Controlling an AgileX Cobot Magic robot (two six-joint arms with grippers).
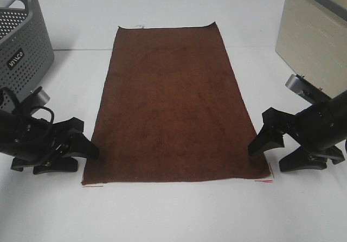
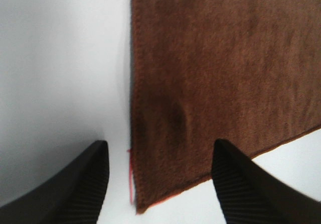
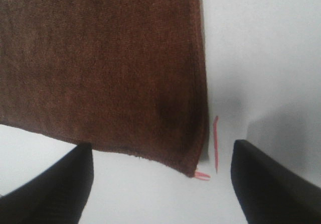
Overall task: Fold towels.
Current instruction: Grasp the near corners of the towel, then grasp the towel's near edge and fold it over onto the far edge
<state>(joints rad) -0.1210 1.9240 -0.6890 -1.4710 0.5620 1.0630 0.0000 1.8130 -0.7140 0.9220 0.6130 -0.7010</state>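
Observation:
The towel [image 1: 173,101], dark reddish-brown terry cloth, lies spread flat and lengthwise on the white table, with a small pale tag [image 1: 140,26] at its far short edge. My left gripper [image 1: 85,156] stands open just outside the towel's near left corner; in its wrist view that corner [image 2: 140,204] lies between the open fingers [image 2: 90,184], untouched. At the near right corner my right gripper [image 1: 265,156] is open too. The right wrist view shows the towel corner [image 3: 193,166] between both black fingers [image 3: 266,184], with nothing gripped.
A grey perforated basket [image 1: 21,41] stands at the far left. A beige bin with a grey rim rises at the far right. Thin red marks [image 1: 92,186] are drawn on the table beside each near towel corner [image 3: 216,143].

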